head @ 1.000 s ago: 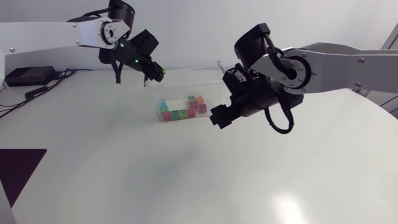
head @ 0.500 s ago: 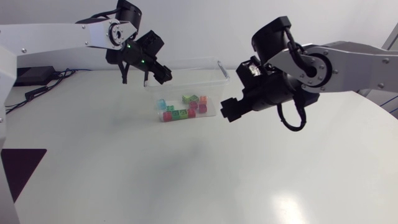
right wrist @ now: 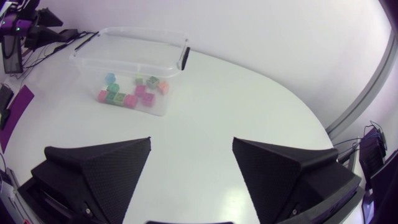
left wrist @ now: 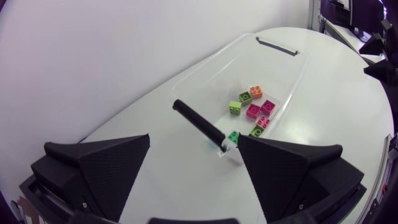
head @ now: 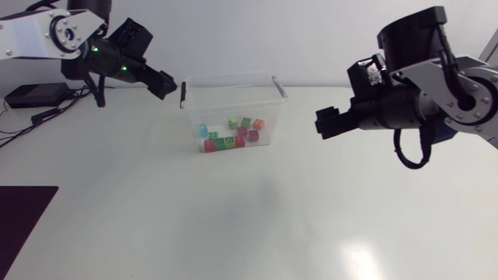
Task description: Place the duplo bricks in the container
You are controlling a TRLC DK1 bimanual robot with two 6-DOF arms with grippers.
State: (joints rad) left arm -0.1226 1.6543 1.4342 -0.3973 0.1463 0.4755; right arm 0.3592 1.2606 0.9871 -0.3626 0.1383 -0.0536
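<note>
A clear plastic container (head: 233, 78) stands at the middle back of the table, with several coloured duplo bricks (head: 230, 137) lying on its floor. My left gripper (head: 162, 81) hangs open and empty just left of the container's black handle. My right gripper (head: 327, 123) hovers open and empty well to the right of it. The left wrist view looks down past its open gripper (left wrist: 193, 163) onto the container (left wrist: 205, 70), its near handle (left wrist: 199, 124) and the bricks (left wrist: 252, 109). Far ahead of the open right gripper (right wrist: 191, 165) are the container (right wrist: 127, 36) and bricks (right wrist: 129, 94).
A black box with cables (head: 31, 95) sits at the table's far left edge. A dark mat (head: 23, 211) covers the front left corner. The white tabletop (head: 257, 218) stretches in front of the container.
Both arms have drawn away from the container: the left gripper back to the left, the right gripper out to the right and a little higher. The container stays in place, and the lime-green brick that the left gripper held now lies in it.
</note>
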